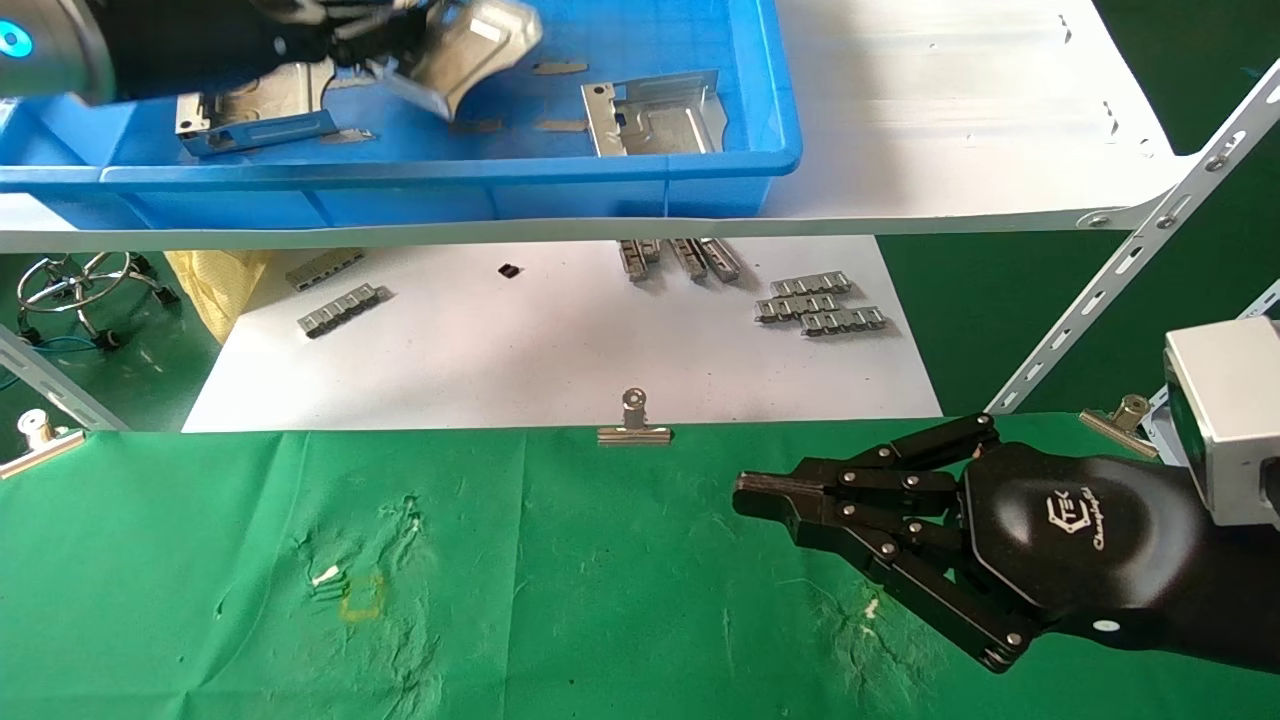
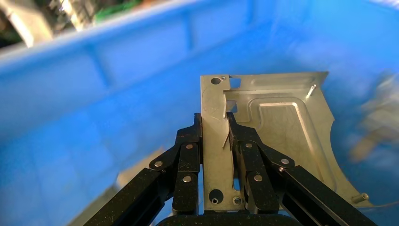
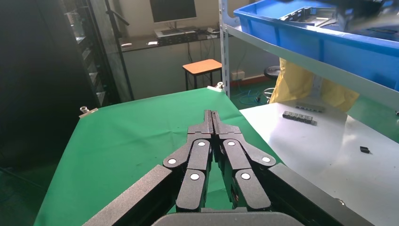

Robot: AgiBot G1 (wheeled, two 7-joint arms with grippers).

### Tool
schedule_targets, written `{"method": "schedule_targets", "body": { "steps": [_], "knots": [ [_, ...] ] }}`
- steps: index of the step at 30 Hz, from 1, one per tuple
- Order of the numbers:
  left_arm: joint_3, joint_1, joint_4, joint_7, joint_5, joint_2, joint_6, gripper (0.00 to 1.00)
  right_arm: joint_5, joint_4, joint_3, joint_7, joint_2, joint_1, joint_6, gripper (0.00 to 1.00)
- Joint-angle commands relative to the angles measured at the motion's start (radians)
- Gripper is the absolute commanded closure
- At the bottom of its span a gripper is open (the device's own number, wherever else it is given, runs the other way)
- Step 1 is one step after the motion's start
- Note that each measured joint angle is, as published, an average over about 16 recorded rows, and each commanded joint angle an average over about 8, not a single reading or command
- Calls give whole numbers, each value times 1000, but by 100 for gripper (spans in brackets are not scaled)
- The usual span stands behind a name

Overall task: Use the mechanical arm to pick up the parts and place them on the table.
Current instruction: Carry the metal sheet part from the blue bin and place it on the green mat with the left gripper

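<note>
Left gripper (image 1: 395, 40): positioned over the blue tray (image 1: 640, 170) on the upper shelf, clamped on one sheet-metal part (image 1: 470, 45). Part lifted clear of the tray floor and tilted, curved cut-out edge downward in the head view. In the left wrist view, left gripper (image 2: 214, 128) seen with both black link fingers (image 2: 188, 150) pressed against an upturned side wall of the held part (image 2: 277, 132), one finger on each face of that wall; blue tray wall (image 2: 94, 70) visible beyond the fingertips.

Two further parts resting on the tray floor: one (image 1: 655, 115) to the right of the left gripper, lying flat, apart from the held part; one (image 1: 255, 115) just below and to the left of the left gripper, partly hidden by the arm.

Right gripper (image 1: 745, 495): held high over the table (image 1: 500, 600), well below and to the right of the tray, carrying nothing. Fingertips brought together and touching, as confirmed in the right wrist view (image 3: 212, 115). White logo on the palm shell facing up.

On the table ahead of the right gripper: green cloth, wrinkled, with a small yellow square outline (image 1: 362, 597) well to the left of the fingertips. Binder clip (image 1: 633, 422) at the far edge of the cloth, beyond and left of the right gripper. Grey link strips (image 1: 820, 303) on the white sheet (image 1: 560, 360) beyond that edge.
</note>
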Motion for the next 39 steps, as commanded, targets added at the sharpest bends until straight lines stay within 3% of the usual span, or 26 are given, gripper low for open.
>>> {"method": "schedule_targets", "body": {
  "steps": [1, 3, 4, 19, 25, 33, 39],
  "knots": [
    [-15, 1, -13, 9, -22, -14, 40, 100, 0, 0, 0, 0, 0, 0, 0, 17],
    [-27, -2, -25, 25, -39, -31, 103, 100, 0, 0, 0, 0, 0, 0, 0, 2],
    [-31, -4, -31, 32, -47, -40, 134, 100, 0, 0, 0, 0, 0, 0, 0, 0],
    [-47, 24, -116, 192, -98, -129, 513, 100, 0, 0, 0, 0, 0, 0, 0, 0],
    [-15, 116, -296, 247, -169, -208, 537, 100, 0, 0, 0, 0, 0, 0, 0, 0],
    [104, 324, -691, 252, -393, -425, 531, 100, 0, 0, 0, 0, 0, 0, 0, 0],
    [205, 420, -762, 359, -410, -508, 516, 100, 0, 0, 0, 0, 0, 0, 0, 0]
  ]
}}
